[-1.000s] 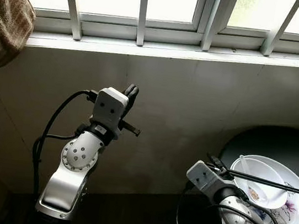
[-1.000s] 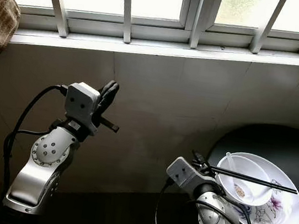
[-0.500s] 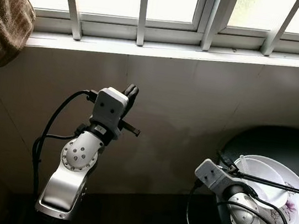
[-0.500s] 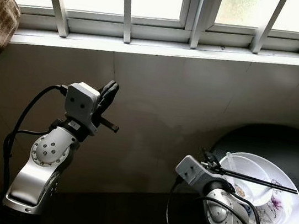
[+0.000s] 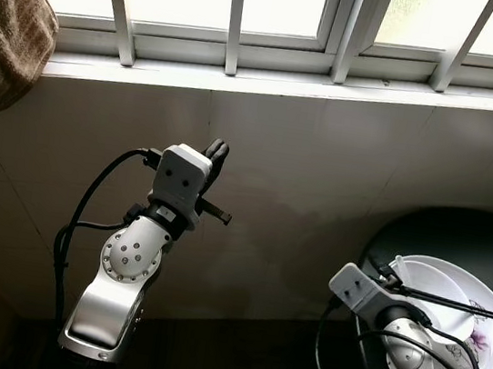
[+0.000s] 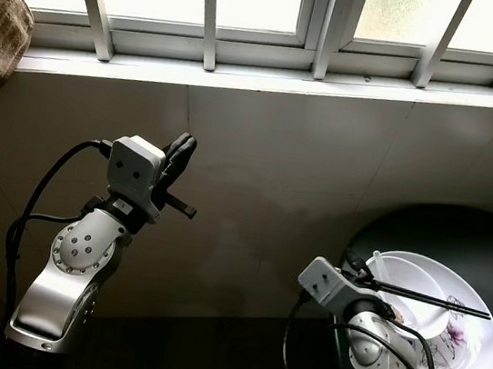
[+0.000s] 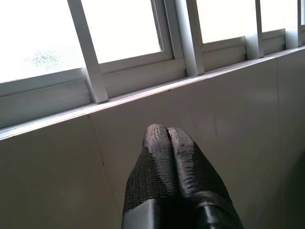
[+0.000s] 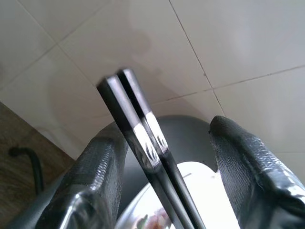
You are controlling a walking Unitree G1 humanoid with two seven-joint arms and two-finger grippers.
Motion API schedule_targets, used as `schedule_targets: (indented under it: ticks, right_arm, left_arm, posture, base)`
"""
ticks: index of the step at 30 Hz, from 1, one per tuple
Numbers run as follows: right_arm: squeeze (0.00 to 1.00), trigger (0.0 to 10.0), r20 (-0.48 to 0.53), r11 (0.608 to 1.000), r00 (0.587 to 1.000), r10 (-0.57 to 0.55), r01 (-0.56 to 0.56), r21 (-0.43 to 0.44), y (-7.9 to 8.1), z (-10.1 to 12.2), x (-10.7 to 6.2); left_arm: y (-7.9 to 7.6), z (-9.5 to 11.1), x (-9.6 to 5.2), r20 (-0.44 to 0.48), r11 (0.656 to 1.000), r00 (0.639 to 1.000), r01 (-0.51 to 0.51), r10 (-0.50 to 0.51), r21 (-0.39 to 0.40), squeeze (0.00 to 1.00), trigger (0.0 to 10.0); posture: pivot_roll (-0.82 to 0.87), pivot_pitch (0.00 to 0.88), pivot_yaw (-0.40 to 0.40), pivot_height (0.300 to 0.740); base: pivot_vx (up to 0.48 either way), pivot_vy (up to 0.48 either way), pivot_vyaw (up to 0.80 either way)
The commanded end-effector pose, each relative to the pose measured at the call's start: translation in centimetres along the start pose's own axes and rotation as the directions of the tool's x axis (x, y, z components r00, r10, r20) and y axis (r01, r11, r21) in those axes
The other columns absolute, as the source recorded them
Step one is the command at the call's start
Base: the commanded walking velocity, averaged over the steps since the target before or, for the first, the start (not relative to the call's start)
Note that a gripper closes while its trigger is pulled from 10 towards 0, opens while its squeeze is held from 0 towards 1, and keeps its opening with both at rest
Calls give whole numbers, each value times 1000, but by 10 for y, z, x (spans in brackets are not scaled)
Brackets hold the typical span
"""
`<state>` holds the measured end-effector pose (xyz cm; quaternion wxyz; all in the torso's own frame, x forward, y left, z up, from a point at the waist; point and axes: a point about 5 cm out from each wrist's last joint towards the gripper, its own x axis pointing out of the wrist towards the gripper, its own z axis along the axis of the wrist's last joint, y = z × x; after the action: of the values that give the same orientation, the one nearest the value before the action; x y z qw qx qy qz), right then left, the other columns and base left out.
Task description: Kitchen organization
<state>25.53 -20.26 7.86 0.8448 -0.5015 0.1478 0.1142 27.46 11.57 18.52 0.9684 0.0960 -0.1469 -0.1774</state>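
A pair of black chopsticks (image 5: 459,304) lies across a white bowl (image 6: 413,274), which sits on a flowered white plate (image 5: 491,352) on a round black table (image 5: 460,233). My right gripper (image 5: 381,271) is at the plate's left rim, open. In the right wrist view the chopsticks (image 8: 143,138) run between its spread fingers (image 8: 248,157), closer to one finger, and it is unclear whether they touch it. A white spoon handle (image 6: 374,257) sticks up from the bowl. My left gripper (image 5: 217,150) is raised before the tiled wall, its fingertips (image 7: 162,133) pressed together and empty.
A tiled wall (image 5: 324,159) rises in front, with a white window sill (image 5: 288,85) and bars above it. A brown towel (image 5: 7,22) hangs at the upper left. The floor below is dark.
My right arm has moved to the right along the chopsticks, closer to the bowl and plate. The chopsticks' far end stays in place. The left arm has barely moved.
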Motion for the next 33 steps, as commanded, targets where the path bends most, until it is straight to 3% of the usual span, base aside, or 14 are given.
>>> schedule_targets:
  ticks: [1,2,3,5,8,9,11,12,19,23,33]
  right_arm:
    - [0,5333,-5,1000,1000,-15,15,-25,-4,-2,1]
    - [0,6510,-13,999,1000,-17,17,-34,-4,-5,2]
    - [0,5137,-21,999,1000,-19,18,-42,-5,-8,2]
    - [0,5137,-21,999,1000,-17,16,-43,-5,-9,3]
    - [0,4314,-19,999,1000,-17,16,-50,-4,-10,4]
    - [0,1608,-15,999,1000,-18,17,-51,-4,-10,5]
    - [0,1608,-11,998,1000,-19,19,-54,-4,-10,5]
    - [0,0,0,998,1000,-23,23,-59,-4,-9,6]
    - [0,0,48,993,998,-51,56,-102,-5,-5,6]
    - [0,0,54,971,994,-91,101,-218,-8,-2,6]
    - [0,0,92,937,982,-163,184,-298,-21,6,5]
  left_arm:
    - [-3,-1,1,-2,1000,1000,14,-14,5,0,10000]
    - [-3,-1,1,-3,1000,1000,13,-13,6,0,10000]
    - [-3,-1,2,-3,1000,1000,13,-13,6,0,10000]
    - [-2,-1,2,-2,1000,1000,13,-13,6,0,10000]
    - [-2,-1,2,-2,1000,1000,14,-14,6,0,10000]
    - [-2,-1,2,-2,1000,1000,14,-14,7,0,10000]
    - [-3,-1,2,-3,1000,1000,15,-15,7,0,10000]
    - [-2,-1,2,-3,1000,1000,16,-15,7,0,10000]
    - [-2,-1,1,-4,1000,1000,16,-16,10,0,10000]
    - [-2,-1,1,-7,1000,1000,18,-18,12,0,10000]
    - [-4,-2,1,-13,1000,1000,26,-26,9,0,10000]
  posture:
    - [71,0,-41,740]
    - [71,0,-41,740]
    - [71,0,-41,740]
    - [71,0,-41,740]
    - [71,0,-41,740]
    - [71,0,-41,740]
    - [71,0,-41,740]
    - [73,0,-39,740]
    - [74,0,-38,740]
    - [74,0,-38,740]
    - [74,0,-37,740]
  base:
    - [0,0,0]
    - [0,0,0]
    - [0,0,0]
    - [0,0,0]
    - [0,0,0]
    - [0,0,0]
    - [0,0,0]
    - [0,0,0]
    - [0,0,0]
    - [0,0,0]
    - [0,0,0]
